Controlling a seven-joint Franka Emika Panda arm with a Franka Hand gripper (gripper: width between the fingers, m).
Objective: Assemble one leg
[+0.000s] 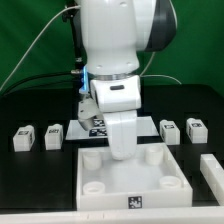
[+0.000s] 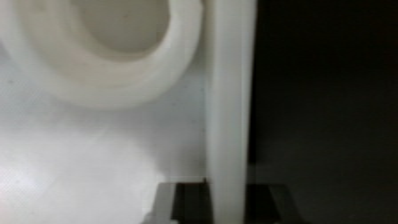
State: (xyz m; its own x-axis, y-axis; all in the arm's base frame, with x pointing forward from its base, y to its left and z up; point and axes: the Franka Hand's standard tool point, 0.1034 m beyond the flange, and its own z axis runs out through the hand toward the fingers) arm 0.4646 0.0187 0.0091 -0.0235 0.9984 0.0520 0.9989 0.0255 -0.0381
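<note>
Four small white legs with tags lie on the black table: two at the exterior view's left (image 1: 23, 138) (image 1: 51, 134) and two at its right (image 1: 170, 130) (image 1: 196, 128). My gripper (image 1: 120, 152) is down at the far edge of the large white square piece (image 1: 150, 180) with round corner sockets, well away from every leg. In the wrist view my gripper (image 2: 228, 205) straddles that piece's rim (image 2: 228, 100), with a dark finger (image 2: 189, 203) pressed on each side. A round socket (image 2: 107, 50) lies close by. No leg is held.
The marker board (image 1: 92, 127) lies behind the square piece, partly hidden by the arm. Another white part (image 1: 212, 170) lies at the exterior view's right front. Black table (image 2: 329, 100) shows beyond the rim.
</note>
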